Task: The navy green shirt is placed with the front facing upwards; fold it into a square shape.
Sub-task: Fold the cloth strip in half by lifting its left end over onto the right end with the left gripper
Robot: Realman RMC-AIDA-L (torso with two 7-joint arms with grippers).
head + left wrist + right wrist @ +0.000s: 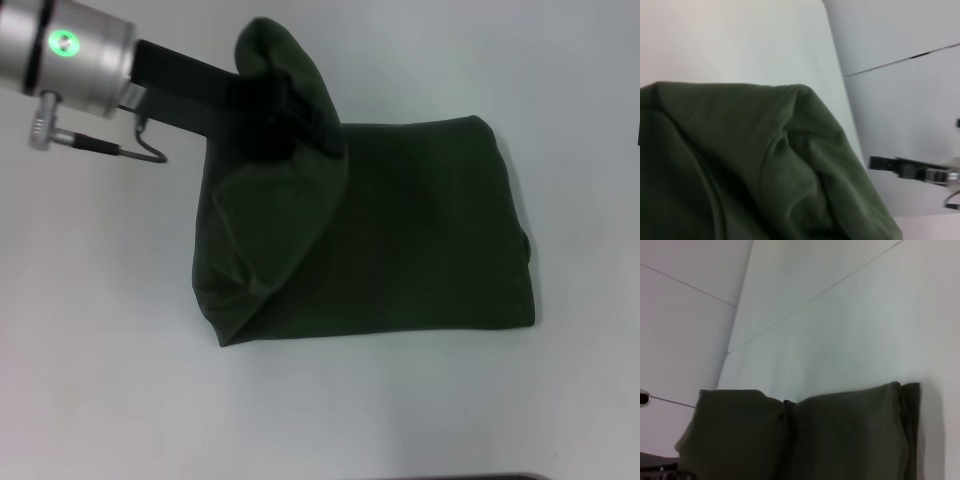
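Note:
The navy green shirt (420, 230) lies on the white table as a folded block with only plain green cloth showing. Its left part is raised off the table and arches over toward the middle. My left gripper (295, 115) reaches in from the far left and is shut on that raised cloth, with its dark fingers half wrapped in it. The lower left of the left wrist view is filled by the bunched shirt (740, 165). From the right wrist view the shirt (840, 440) is seen at a distance, lying low on the table. My right gripper shows at the right side of the left wrist view.
White table (100, 350) surrounds the shirt on every side. The left arm's silver wrist with a green light (65, 45) hangs over the far left corner. My right gripper, a dark bar with a metal fitting (910, 167), shows past the table's edge.

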